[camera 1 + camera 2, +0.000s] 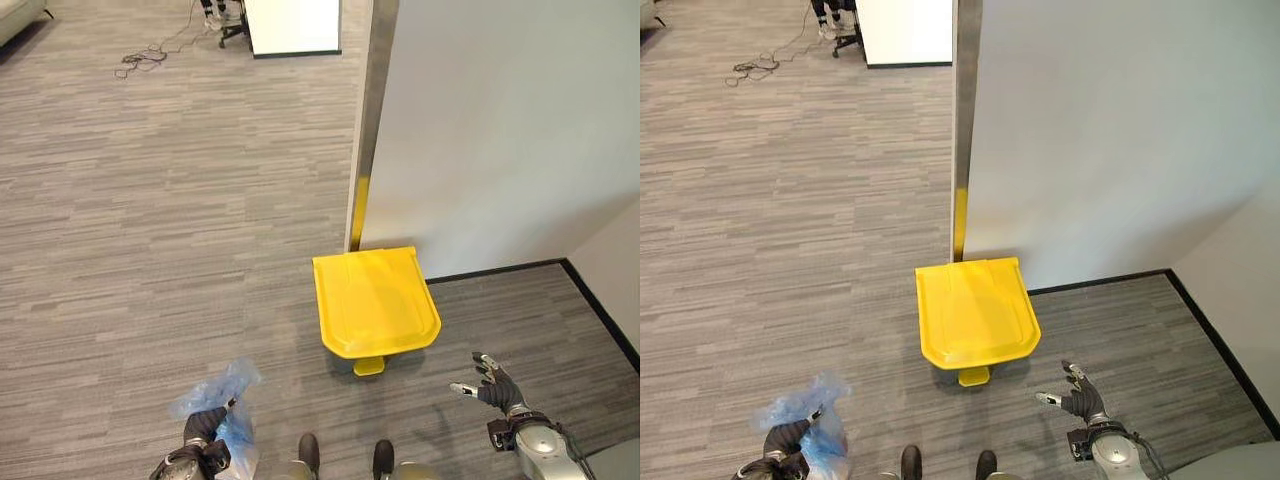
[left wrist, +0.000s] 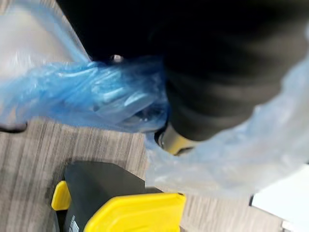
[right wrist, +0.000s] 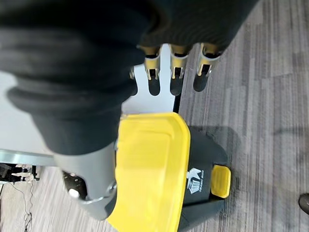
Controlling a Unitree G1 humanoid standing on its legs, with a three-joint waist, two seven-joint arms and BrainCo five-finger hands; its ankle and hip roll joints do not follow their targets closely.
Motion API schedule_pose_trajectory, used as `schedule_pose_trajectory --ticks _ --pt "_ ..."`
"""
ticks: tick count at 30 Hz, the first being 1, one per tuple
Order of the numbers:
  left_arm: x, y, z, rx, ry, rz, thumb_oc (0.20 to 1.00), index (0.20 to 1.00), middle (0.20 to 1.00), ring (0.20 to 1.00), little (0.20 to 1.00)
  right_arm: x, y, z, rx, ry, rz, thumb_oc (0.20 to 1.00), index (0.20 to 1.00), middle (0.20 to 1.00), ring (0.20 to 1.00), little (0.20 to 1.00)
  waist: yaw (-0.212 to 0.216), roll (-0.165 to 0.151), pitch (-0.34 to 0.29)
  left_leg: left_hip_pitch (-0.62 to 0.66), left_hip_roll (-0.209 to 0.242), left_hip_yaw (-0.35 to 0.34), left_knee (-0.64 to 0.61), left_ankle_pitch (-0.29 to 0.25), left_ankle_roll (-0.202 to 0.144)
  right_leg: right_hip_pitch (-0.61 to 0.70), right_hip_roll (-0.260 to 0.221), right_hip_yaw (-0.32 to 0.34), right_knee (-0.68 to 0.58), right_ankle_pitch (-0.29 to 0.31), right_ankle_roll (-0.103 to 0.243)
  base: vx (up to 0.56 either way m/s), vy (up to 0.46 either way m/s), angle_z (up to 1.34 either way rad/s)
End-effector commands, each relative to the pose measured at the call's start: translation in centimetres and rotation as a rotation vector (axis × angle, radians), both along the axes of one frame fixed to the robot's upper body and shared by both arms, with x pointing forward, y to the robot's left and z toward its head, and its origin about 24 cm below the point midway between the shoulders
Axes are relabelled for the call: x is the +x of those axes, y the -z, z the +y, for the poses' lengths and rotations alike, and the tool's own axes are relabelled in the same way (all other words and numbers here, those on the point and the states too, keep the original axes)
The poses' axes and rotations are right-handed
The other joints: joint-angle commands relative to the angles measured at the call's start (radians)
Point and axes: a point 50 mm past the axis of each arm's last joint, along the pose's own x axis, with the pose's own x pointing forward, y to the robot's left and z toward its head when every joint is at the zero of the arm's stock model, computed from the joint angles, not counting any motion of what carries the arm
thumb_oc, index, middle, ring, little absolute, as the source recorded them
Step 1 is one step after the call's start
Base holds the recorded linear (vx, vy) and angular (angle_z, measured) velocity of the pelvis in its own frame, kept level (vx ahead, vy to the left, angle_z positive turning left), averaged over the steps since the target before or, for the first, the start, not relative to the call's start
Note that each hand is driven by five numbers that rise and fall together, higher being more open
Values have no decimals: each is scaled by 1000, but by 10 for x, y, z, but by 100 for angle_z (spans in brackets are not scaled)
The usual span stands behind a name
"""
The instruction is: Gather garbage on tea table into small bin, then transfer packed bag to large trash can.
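Note:
A large trash can with a shut yellow lid [image 1: 375, 302] and a yellow foot pedal [image 1: 369, 367] stands on the floor against a white wall. At the lower left my left hand [image 1: 206, 426] is shut on a blue translucent garbage bag [image 1: 222, 393], whose plastic bunches around the hand in the left wrist view [image 2: 101, 96]. My right hand [image 1: 491, 385] hovers open to the right of the can, fingers spread, holding nothing. In the right wrist view its fingers [image 3: 175, 65] point past the lid [image 3: 149, 164] and the can's black body [image 3: 203, 166].
A white wall [image 1: 500, 130] with a metal corner strip [image 1: 368, 120] rises behind the can. A second wall with black skirting [image 1: 600, 310] closes the right side. Grey carpet [image 1: 150, 230] stretches left. Loose cables [image 1: 140, 62] lie far back.

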Motion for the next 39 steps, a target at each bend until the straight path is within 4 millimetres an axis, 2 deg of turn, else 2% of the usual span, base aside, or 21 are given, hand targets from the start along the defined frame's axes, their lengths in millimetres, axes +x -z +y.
schedule_pose_trajectory --ticks 1,5,6,7,8,10,11,14,15,16,19,20,21,23,25,28,31,33,37,38,39 --pt "31 -28 13 67 8 -165 200 200 200 200 200 15 -15 -1 -18 -28 -83 1000 1000 1000 1000 1000 3 -45 -5 27 -51 -12 89 -138 -6 -30 -32 30 -9 25 40 39 54 -2" --pt "35 -31 14 72 6 -180 200 200 200 200 200 20 -18 -1 -24 -33 -96 1000 1000 1000 1000 1000 11 -49 3 -1 -67 -34 125 -151 2 -43 -38 40 10 23 44 16 108 -5" --pt "39 -33 14 76 10 -193 200 200 200 200 200 24 -19 2 -22 -34 -108 1000 1000 1000 1000 1000 21 -44 12 -19 -87 -68 127 -148 9 -83 -47 44 70 23 60 -5 167 -6" --pt "39 -33 14 76 10 -193 200 200 200 200 200 24 -19 2 -22 -34 -108 1000 1000 1000 1000 1000 21 -44 11 -20 -87 -68 127 -148 10 -86 -48 44 73 21 60 -5 192 -11" --pt "40 -34 15 80 14 -194 200 200 200 200 200 25 -20 2 -22 -38 -114 1000 1000 1000 1000 1000 20 -38 13 -17 -91 -76 118 -149 18 -109 -50 45 128 20 67 16 112 -12" --pt "44 -37 17 97 21 -201 200 200 200 200 200 28 -22 4 -16 -39 -126 1000 1000 1000 1000 1000 14 -31 23 -4 -93 -82 103 -144 24 -170 -46 50 230 43 77 58 137 -9" --pt "45 -38 18 105 25 -208 200 200 200 200 200 29 -23 5 -13 -40 -132 1000 1000 1000 1000 1000 8 -31 30 21 -97 -90 88 -148 26 -206 -41 44 242 63 77 122 105 3" --pt "47 -40 20 110 22 -213 200 200 200 200 200 33 -26 6 -14 -43 -148 1000 1000 1000 1000 1000 -11 -31 48 84 -116 -95 63 -173 29 -271 -54 -30 142 117 74 198 66 1" --pt "50 -41 21 115 24 -217 200 200 200 200 200 32 -26 5 -13 -39 -147 1000 1000 1000 1000 1000 -22 -32 54 106 -123 -105 61 -183 25 -291 -44 -47 98 126 80 360 48 40" --pt "54 -44 22 123 21 -232 200 200 200 200 200 31 -26 2 -11 -22 -146 1000 1000 1000 1000 1000 -46 -31 66 139 -123 -132 72 -213 14 -314 -35 -82 7 150 100 367 27 73" --pt "61 -45 19 121 31 -247 200 200 200 200 200 25 -25 -6 -13 18 -140 1000 1000 1000 1000 1000 -74 -36 62 170 -130 -172 102 -265 2 -334 -38 -92 -62 166 106 388 -35 93" --pt "63 -45 16 112 40 -251 200 200 200 200 200 18 -23 -12 -10 47 -131 1000 1000 1000 1000 1000 -94 -37 55 197 -131 -201 126 -305 -3 -352 -61 -68 -56 188 108 693 -165 176" --pt "60 -43 16 114 45 -238 200 200 200 200 200 11 -21 -18 -17 66 -111 1000 1000 1000 1000 1000 -119 -32 50 241 -117 -235 143 -344 -10 -384 -85 -44 -8 219 115 726 -222 155" --pt "56 -40 15 106 59 -222 200 200 200 200 200 0 -15 -21 0 93 -79 1000 1000 1000 1000 1000 -132 -44 28 270 -95 -243 167 -372 -33 -355 -88 -30 26 196 93 471 -201 112" --pt "55 -38 15 92 35 -219 200 200 200 200 200 3 -17 -24 -7 107 -93 1000 1000 1000 1000 1000 -135 -27 26 261 -57 -233 212 -312 -61 -352 -71 -29 77 199 85 271 -157 102" --pt "52 -37 15 88 28 -219 200 200 200 200 200 4 -22 -30 8 141 -130 1000 1000 1000 1000 1000 -151 -10 9 259 -28 -232 178 -313 -58 -371 -55 -32 105 165 70 145 -72 20" --pt "57 -39 15 86 19 -236 200 200 200 200 200 14 -28 -32 0 146 -161 1000 1000 1000 1000 1000 -150 4 19 247 -23 -231 152 -306 -49 -415 -41 -32 125 160 70 14 -1 3" --pt "63 -44 15 90 29 -262 200 200 200 200 200 26 -31 -22 12 97 -183 1000 1000 1000 1000 1000 -139 10 23 250 -20 -223 108 -296 -45 -446 -34 -30 127 169 73 -48 26 -10" --pt "70 -45 4 74 85 -278 200 200 200 200 200 54 -41 18 110 -52 -245 1000 1000 1000 1000 1000 -114 15 16 255 -38 -211 50 -309 -26 -460 -28 -16 98 197 84 -43 33 -12" --pt "72 -45 -3 59 102 -286 200 200 200 200 200 66 -47 36 151 -108 -275 1000 1000 1000 1000 1000 -103 19 18 255 -50 -211 38 -321 -16 -467 -31 -11 92 205 87 -52 59 -29" --pt "73 -45 -5 53 108 -287 200 200 200 200 200 69 -48 43 172 -127 -281 1000 1000 1000 1000 1000 -98 20 19 256 -54 -212 35 -320 -14 -466 -34 -10 90 211 90 -49 58 -27"
